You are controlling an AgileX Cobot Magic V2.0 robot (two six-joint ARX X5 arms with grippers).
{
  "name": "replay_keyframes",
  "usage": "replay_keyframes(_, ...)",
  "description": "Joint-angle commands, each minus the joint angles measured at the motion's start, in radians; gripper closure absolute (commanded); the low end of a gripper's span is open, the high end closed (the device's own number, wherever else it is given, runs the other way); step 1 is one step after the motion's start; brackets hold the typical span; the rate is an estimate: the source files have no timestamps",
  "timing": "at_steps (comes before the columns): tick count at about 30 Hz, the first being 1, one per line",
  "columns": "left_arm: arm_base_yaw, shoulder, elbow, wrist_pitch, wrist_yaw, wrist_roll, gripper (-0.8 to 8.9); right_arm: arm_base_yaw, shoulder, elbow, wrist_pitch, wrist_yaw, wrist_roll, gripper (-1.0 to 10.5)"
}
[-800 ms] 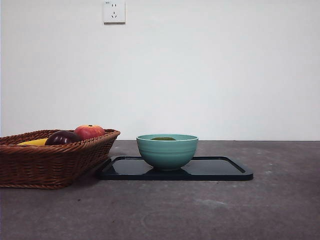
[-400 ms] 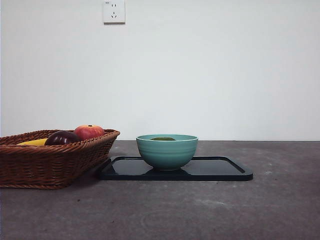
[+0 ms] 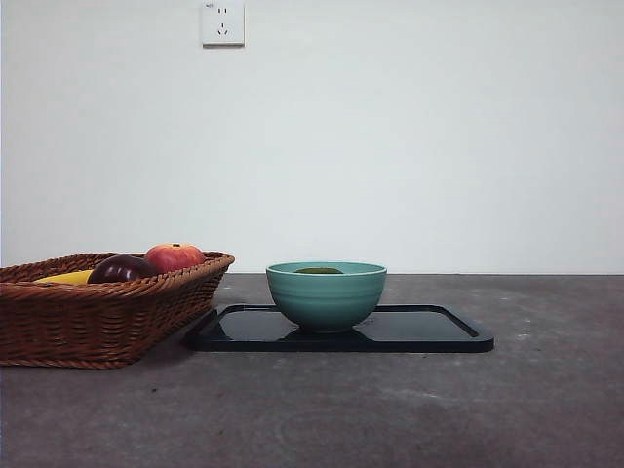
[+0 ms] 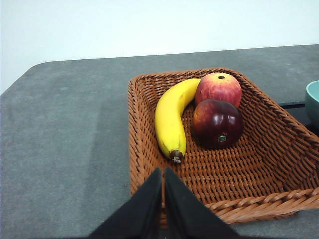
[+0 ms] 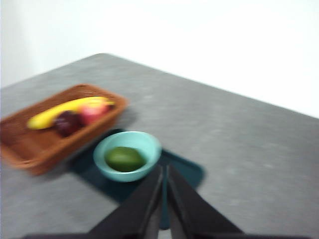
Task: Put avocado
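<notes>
The dull dark-green oval avocado point(image 5: 123, 158) lies inside the round teal ceramic bowl point(image 3: 327, 293); from the front only a thin green sliver point(image 3: 319, 270) of it shows above the bowl's rim. The bowl stands on the flat dark rectangular tray point(image 3: 429, 331), toward the tray's end nearest the basket. The tray rests on the grey speckled desk point(image 3: 409, 409).

Just beside the tray sits the brown woven wicker basket point(image 4: 279, 164). It holds three fruits: a curved yellow banana point(image 4: 170, 119), a red apple with yellowish streaks point(image 4: 218, 88) and a dark purple-red round fruit bearing a small green sticker point(image 4: 217, 123). The apple and the dark fruit touch each other, and the banana lies against them along one side.

The left pincer point(image 4: 163, 186) hangs above the near edge of the basket, its two black jaws pressed together, holding nothing. The right pincer point(image 5: 164, 191) is raised above the desk, looking down on bowl and tray; its jaws are likewise together and hold nothing. The right wrist view is blurred. Neither arm appears in the front view.

A white wall socket point(image 3: 222, 22) is mounted on the pale wall behind the desk.
</notes>
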Motion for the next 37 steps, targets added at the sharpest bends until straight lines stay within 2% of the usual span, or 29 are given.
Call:
replay_keyframes(1,-0.002,-0.002,-0.021,-0.008,0.002,-0.001,8.04,-0.043,-0.066,-0.140,0.153,0.000,-0.010,9.4)
replay_keyframes(3,-0.002,-0.002,-0.021,-0.008,0.002,-0.001,8.04,-0.067,-0.125,-0.243,0.249,0.020,-0.008,9.4)
replay_keyframes(8,-0.002,-0.002,-0.021,-0.008,0.002,-0.001,8.04,-0.076,-0.263,-0.452,0.397,0.132,-0.002,9.4)
replay_keyframes(13,-0.002,-0.002,-0.021,-0.008,0.002,-0.001,8.04,-0.077,-0.381,-0.584,0.409,0.218,0.008,9.4)
replay_keyframes(22,-0.002,-0.002,-0.021,-0.008,0.002,-0.001,8.04,-0.076,-0.427,-0.706,0.405,0.240,0.057,9.4)
replay_keyframes(28,-0.002,-0.002,-0.021,-0.008,0.002,-0.001,8.04,-0.077,-0.427,-0.705,0.331,0.243,0.056,9.4)
replay_keyframes(37,-0.002,-0.002,-0.021,-0.008,0.002,-0.001,8.04,-0.076,-0.427,-0.705,0.345,0.241,0.097,9.4)
